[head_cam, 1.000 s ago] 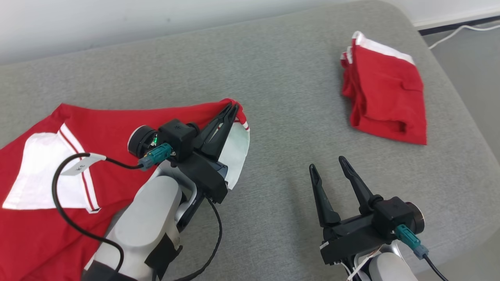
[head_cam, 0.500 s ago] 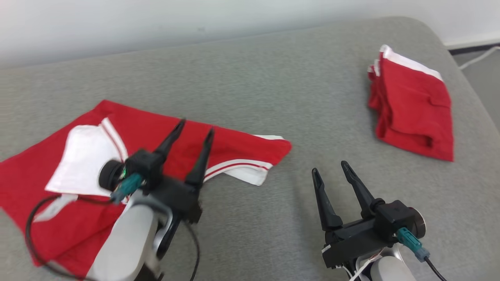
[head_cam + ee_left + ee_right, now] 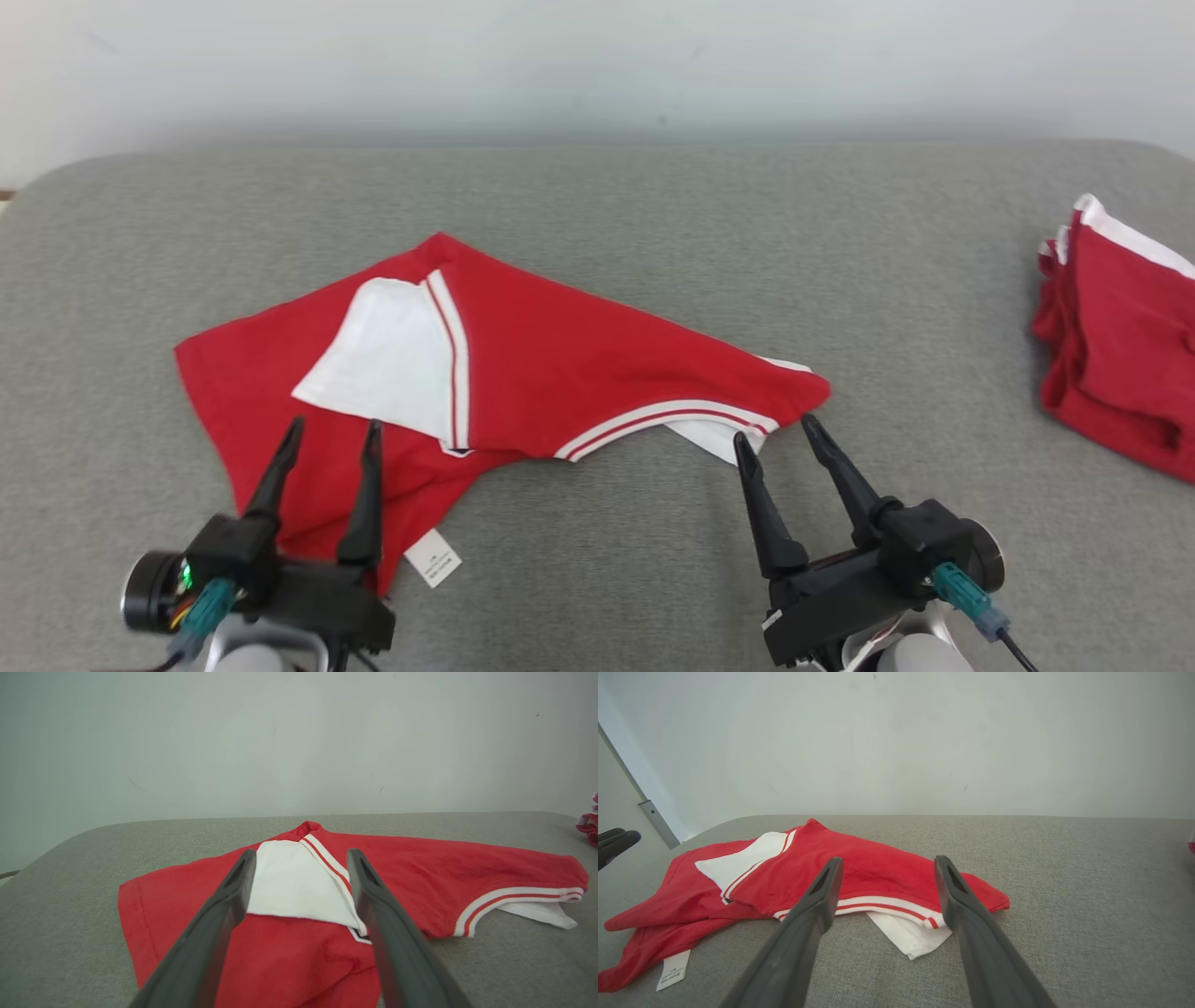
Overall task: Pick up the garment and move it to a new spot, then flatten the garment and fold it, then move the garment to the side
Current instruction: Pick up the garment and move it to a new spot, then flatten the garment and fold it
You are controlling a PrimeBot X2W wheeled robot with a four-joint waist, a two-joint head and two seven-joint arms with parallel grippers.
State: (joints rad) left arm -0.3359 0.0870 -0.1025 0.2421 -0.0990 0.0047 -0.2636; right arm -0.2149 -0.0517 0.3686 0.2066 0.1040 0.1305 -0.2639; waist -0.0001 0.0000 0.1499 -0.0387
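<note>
A red garment (image 3: 560,355) with white panels and striped trim lies crumpled across the middle of the grey cushion (image 3: 653,205); it also appears in the left wrist view (image 3: 420,872) and the right wrist view (image 3: 859,872). A white care label (image 3: 432,560) sticks out at its near edge. My left gripper (image 3: 334,437) hovers open over the garment's near left part, nothing between its fingers. My right gripper (image 3: 775,429) stands open just in front of the garment's right tip, where a white flap (image 3: 908,935) pokes out.
A second red garment with white trim (image 3: 1120,345) lies folded at the cushion's far right. A pale wall (image 3: 597,65) runs behind the cushion. Bare grey fabric spreads in front of and to the right of the crumpled garment.
My left gripper let go of the garment's edge, opened and drew back to the lower left. The garment dropped onto the cushion. The head camera swung left, shifting the whole scene rightward.
</note>
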